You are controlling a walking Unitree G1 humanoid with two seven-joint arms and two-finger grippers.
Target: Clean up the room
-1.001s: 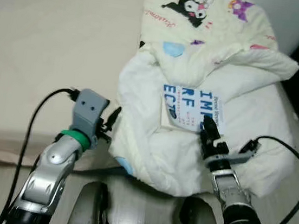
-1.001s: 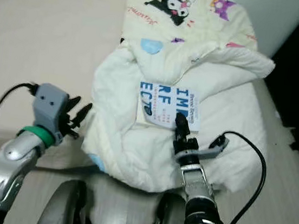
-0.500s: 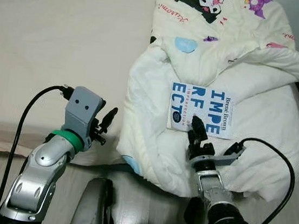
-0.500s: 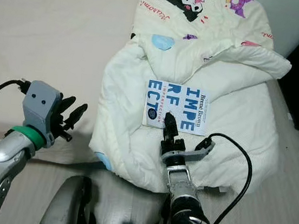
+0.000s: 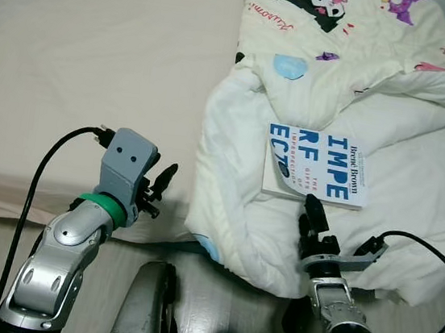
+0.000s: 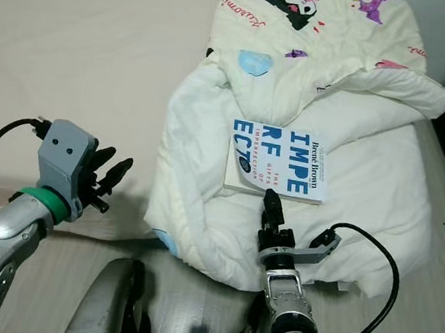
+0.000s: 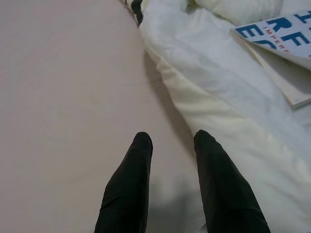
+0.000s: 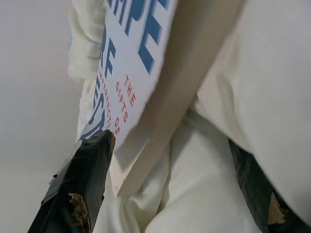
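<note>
A wide bed (image 5: 81, 60) with a beige sheet takes up most of the scene. On its right part lies a bunched cream duvet (image 5: 413, 198) printed with cartoon figures, reaching down to the near edge. A white book (image 5: 318, 165) with large blue letters rests flat on top of the duvet, roughly at its middle. The right gripper (image 8: 167, 189) sits at the book's near edge, its black fingers (image 8: 77, 194) spread wide apart with the book's corner between them, not clamped. The left gripper (image 7: 170, 143) hovers over the bare sheet just beside the duvet's left fold, fingers (image 7: 127, 184) apart and holding nothing.
</note>
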